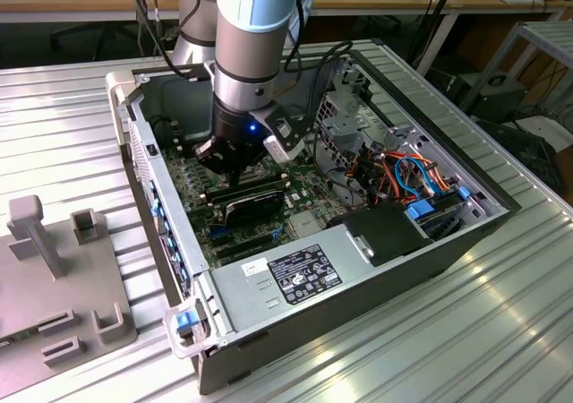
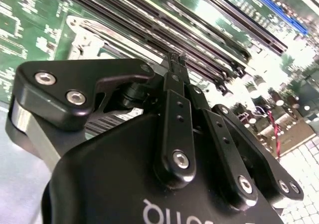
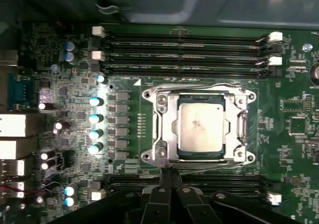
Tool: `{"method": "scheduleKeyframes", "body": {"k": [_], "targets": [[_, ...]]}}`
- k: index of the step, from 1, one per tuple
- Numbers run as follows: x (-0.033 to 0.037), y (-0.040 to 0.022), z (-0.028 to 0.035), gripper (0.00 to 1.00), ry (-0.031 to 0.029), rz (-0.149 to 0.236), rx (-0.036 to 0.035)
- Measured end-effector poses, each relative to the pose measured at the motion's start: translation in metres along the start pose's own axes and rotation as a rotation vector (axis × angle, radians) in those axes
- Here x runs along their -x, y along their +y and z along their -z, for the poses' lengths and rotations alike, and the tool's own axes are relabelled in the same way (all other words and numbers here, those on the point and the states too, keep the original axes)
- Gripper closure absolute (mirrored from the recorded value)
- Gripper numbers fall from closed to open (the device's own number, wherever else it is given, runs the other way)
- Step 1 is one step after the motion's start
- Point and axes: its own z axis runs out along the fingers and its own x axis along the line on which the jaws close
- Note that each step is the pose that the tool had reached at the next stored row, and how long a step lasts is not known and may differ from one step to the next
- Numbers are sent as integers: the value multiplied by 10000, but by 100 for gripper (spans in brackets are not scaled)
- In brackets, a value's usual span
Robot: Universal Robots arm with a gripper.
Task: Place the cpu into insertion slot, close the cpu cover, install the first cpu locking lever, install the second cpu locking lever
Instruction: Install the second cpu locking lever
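The end effector (image 3: 168, 170), fingers pressed together and gripping nothing, is hovering at the insertion slot (image 3: 158, 129) rim; the cpu (image 3: 201, 128) is lying seated under the cpu cover (image 3: 172, 128), looking light, rigid and fragile, best handled by its edges

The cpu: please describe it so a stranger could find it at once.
Look inside the open computer case at the green motherboard. Between the black memory slots sits a silver metal frame; the cpu is the dull beige square in its window.
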Motion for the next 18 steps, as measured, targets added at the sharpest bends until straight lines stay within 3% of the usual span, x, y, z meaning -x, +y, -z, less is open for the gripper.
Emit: {"method": "scheduleKeyframes", "body": {"k": [6,18], "targets": [[-145,10,-16,89,0,-1,1],[-146,9,-27,89,-1,-1,1]]}}
